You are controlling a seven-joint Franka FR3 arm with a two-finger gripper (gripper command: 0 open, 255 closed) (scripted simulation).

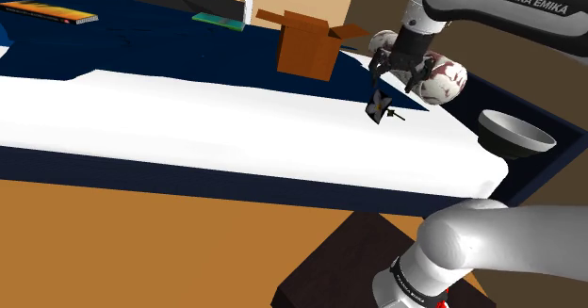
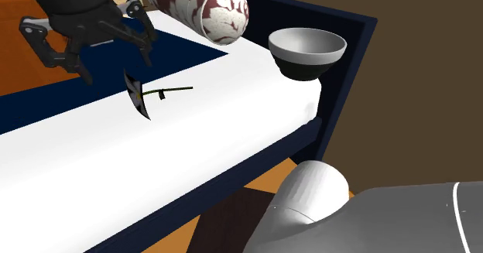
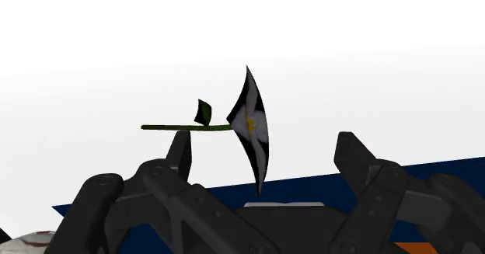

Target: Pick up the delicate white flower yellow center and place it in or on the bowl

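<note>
The small white flower with a yellow centre, dark petal edges and a thin green stem (image 1: pixel 380 107) (image 2: pixel 138 97) (image 3: pixel 250 128) lies on the white sheet of the dark-blue-framed bed (image 1: pixel 188 127) (image 2: pixel 232 112). It is toward the end of the bed where the pillow is. Its head stands on edge and the stem lies flat on the sheet.

The black two-finger claw (image 1: pixel 394 78) (image 2: pixel 116 67) (image 3: pixel 265 142) hangs just above the flower. Its fingers are spread wide, one on each side of the flower head, and they do not touch it.

The round bowl, grey inside and dark outside (image 1: pixel 504 148) (image 2: pixel 306 67), sits at the corner of the bed, apart from the flower. The flower's stem points toward that corner.

A white roll-shaped pillow with a dark red pattern (image 1: pixel 443 78) (image 2: pixel 201 8) lies along the end edge of the bed, just beside the claw. An open brown cardboard box (image 1: pixel 309 42) stands on the blue cover, farther from the bowl's corner.
</note>
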